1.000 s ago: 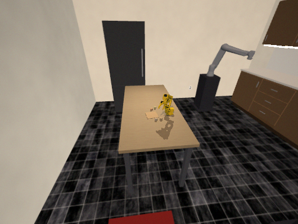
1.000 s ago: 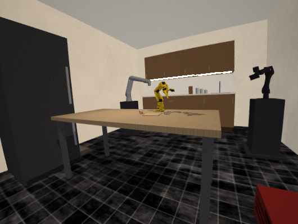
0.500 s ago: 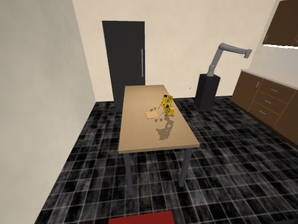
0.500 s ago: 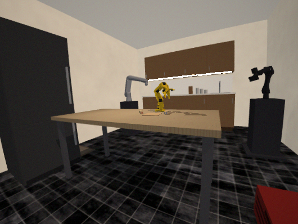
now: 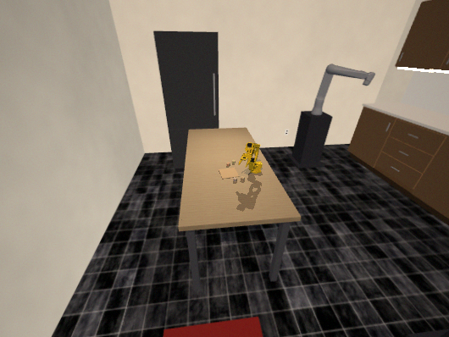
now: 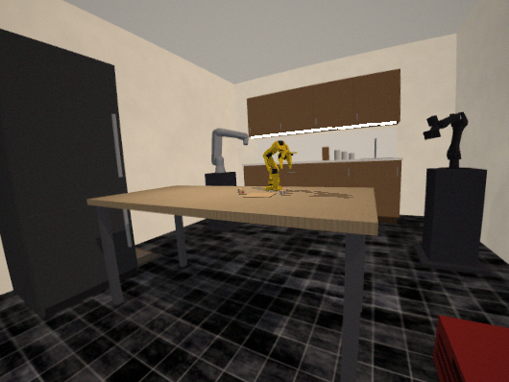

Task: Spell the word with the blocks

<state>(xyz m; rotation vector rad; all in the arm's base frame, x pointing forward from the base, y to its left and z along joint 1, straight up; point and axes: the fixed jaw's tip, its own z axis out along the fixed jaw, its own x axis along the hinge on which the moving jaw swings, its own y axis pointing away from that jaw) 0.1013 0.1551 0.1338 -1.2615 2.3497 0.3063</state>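
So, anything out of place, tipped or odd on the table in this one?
Nothing stands out. The mat lies flat by the arm, with small blocks beside it: two on its far side, two on its near side, none on it. They are too small to read letters or tilt.

The wooden surface (image 5: 212, 212) stands on grey legs over dark tiled floor. A thin tan mat (image 5: 229, 173) lies flat on it, just below and beside the jaws. Two small blocks (image 5: 230, 162) sit beyond the mat's far edge, level with the jaws; two more blocks (image 5: 238, 180) rest off its near edge. The yellow arm's base (image 5: 255, 168) stands on the surface behind the jaws, and the arm's shadow falls toward the near end
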